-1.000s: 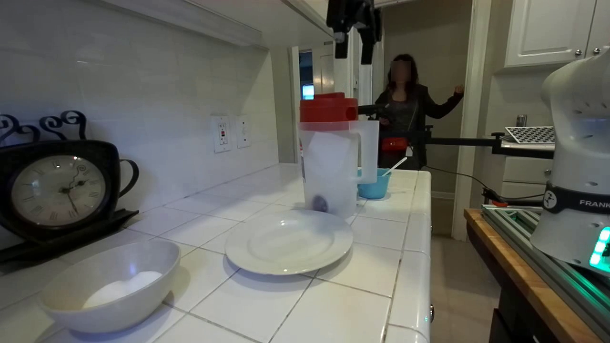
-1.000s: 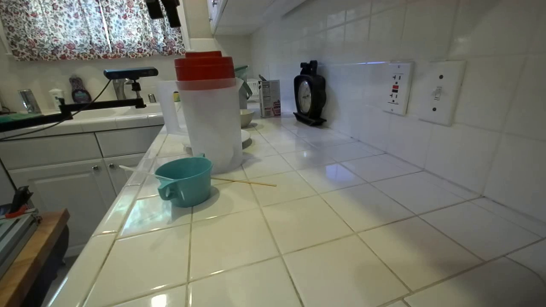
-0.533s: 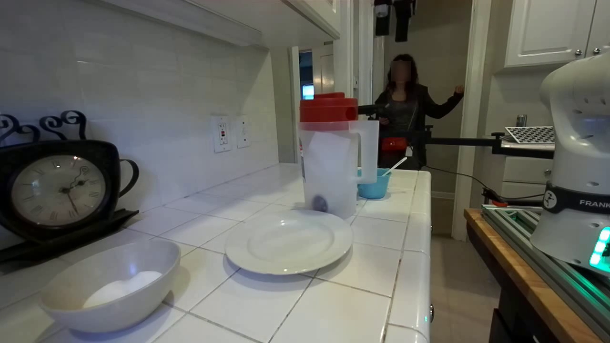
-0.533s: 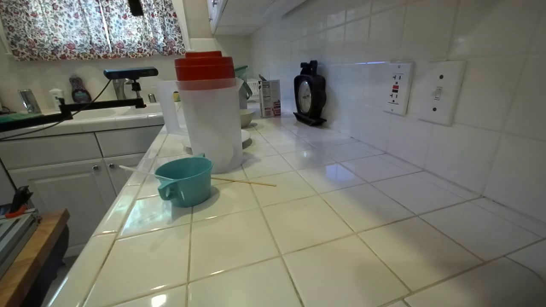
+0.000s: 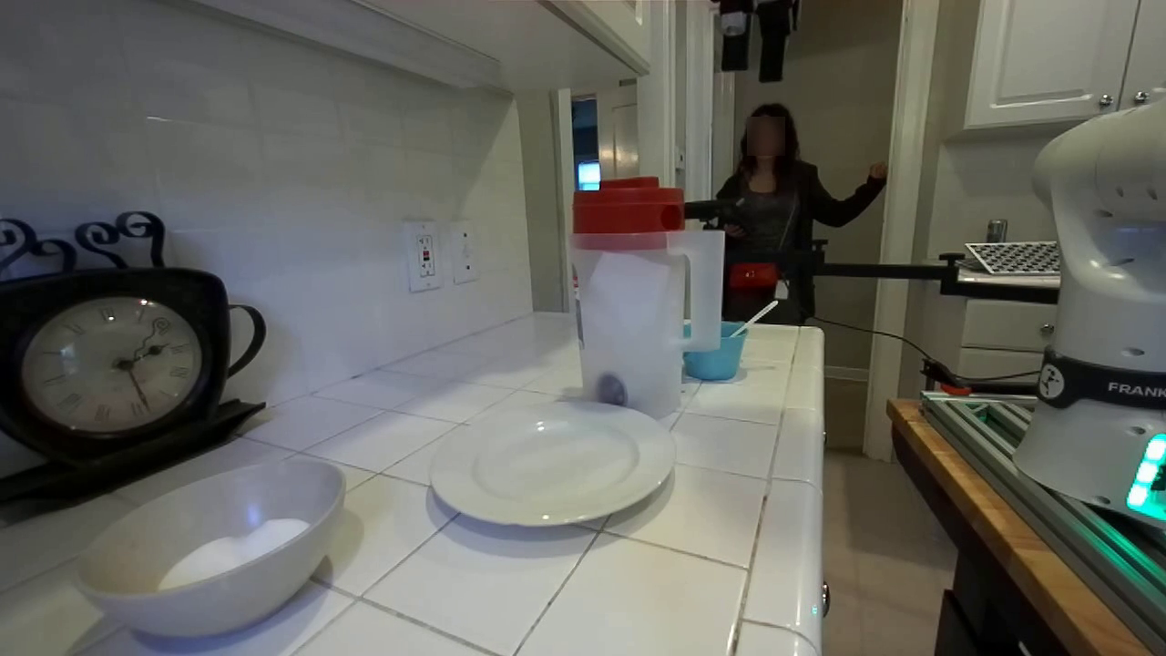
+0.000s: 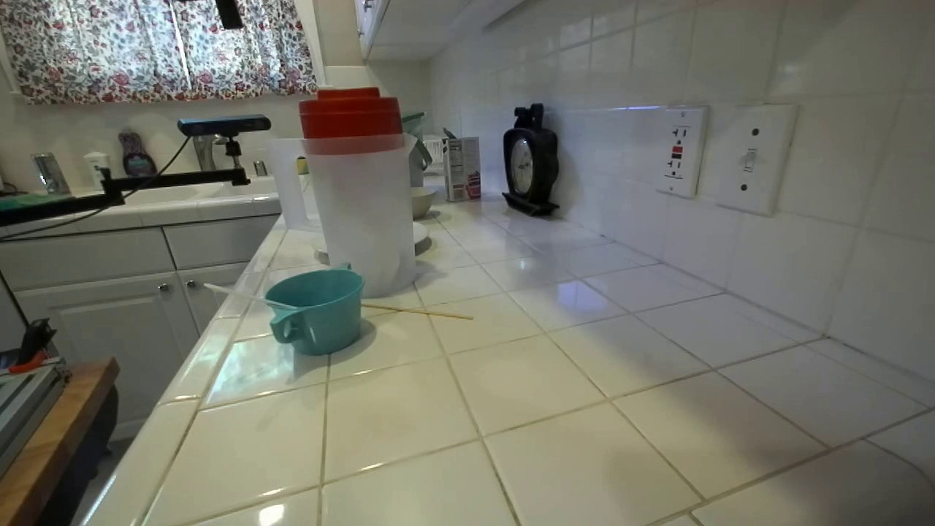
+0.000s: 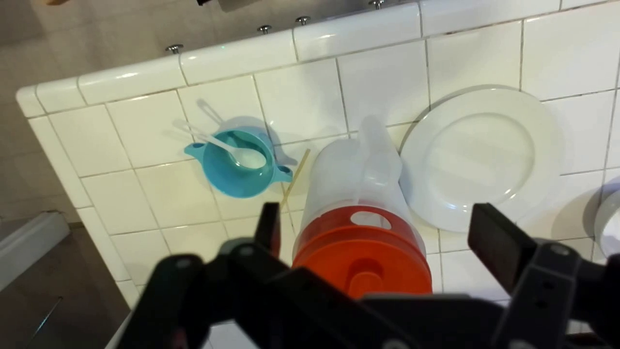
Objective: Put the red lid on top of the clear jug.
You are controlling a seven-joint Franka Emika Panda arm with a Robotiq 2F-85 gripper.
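The red lid (image 5: 629, 208) sits upright on top of the clear jug (image 5: 633, 319) in both exterior views. The lid (image 6: 350, 115) and jug (image 6: 369, 219) stand on the tiled counter. My gripper (image 5: 753, 68) is open and empty, high above and apart from the lid. Both black fingers of it show at the top edge of an exterior view. In the wrist view the fingers of the gripper (image 7: 379, 225) are spread wide, with the red lid (image 7: 363, 261) and the jug (image 7: 351, 179) seen below between them. The gripper hides part of the lid there.
A white plate (image 5: 551, 465) lies beside the jug. A blue cup (image 6: 318, 310) with a white spoon stands on its other side, near a thin stick (image 6: 416, 312). A white bowl (image 5: 214, 565) and black clock (image 5: 118, 360) stand farther along. A person (image 5: 774, 200) stands behind.
My open gripper has moved up and away from the lid, to the right in one exterior view and left in another. In the last half second it has hardly moved. Lid and jug stay put.
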